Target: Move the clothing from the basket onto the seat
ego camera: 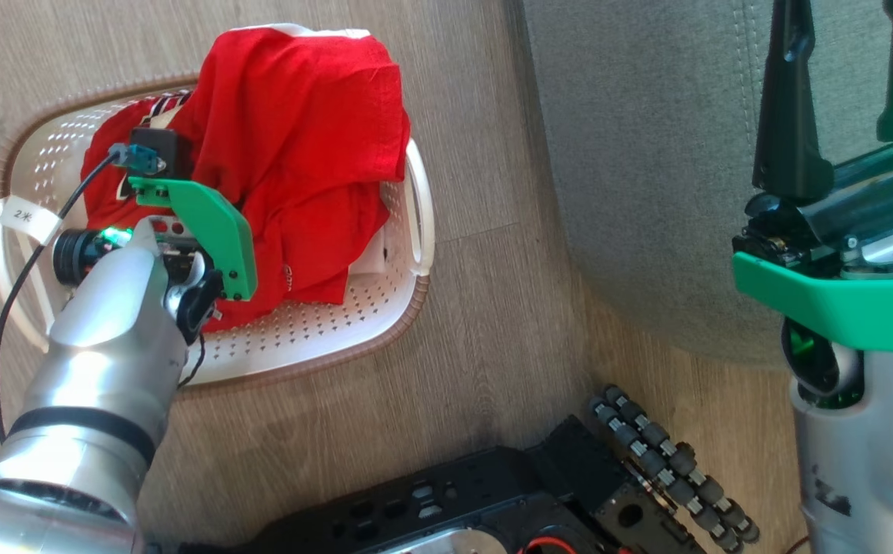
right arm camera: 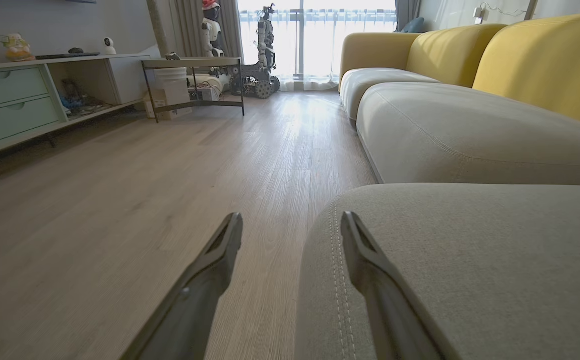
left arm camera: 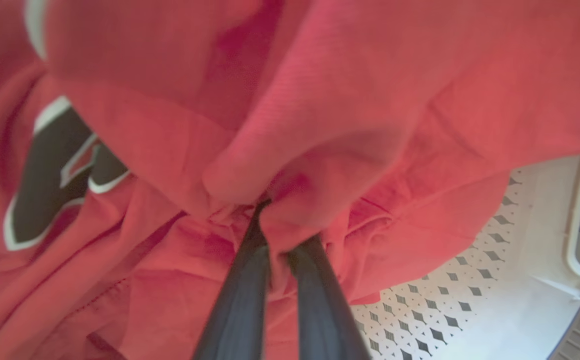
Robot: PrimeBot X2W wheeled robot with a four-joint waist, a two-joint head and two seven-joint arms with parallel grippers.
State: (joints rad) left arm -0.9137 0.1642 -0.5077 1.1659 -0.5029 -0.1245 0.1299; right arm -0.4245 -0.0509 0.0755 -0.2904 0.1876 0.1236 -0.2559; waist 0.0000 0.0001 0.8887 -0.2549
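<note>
The left gripper (left arm camera: 276,227) is seen pressed together on a fold of the bright red fabric clothing (ego camera: 300,138), its two dark fingers (left arm camera: 240,300) buried to the tips in the cloth. The heap lies inside the small white perforated plastic basket (ego camera: 338,331), with one edge draped over the far rim, and the black-and-white number of a red jersey (left arm camera: 45,170) is shown beneath the plain shirt. The large grey upholstered seat (ego camera: 646,154) lies to the robot's right of the basket, parted from it by a strip of pale wooden floor (ego camera: 492,292), so the load is judged to need lifting and then carrying rightward. The basket's right wall and white handle (ego camera: 419,204) must be cleared first. The right gripper (ego camera: 850,85) is held over the seat's edge, fingers spread and empty, and could obstruct the drop
</note>
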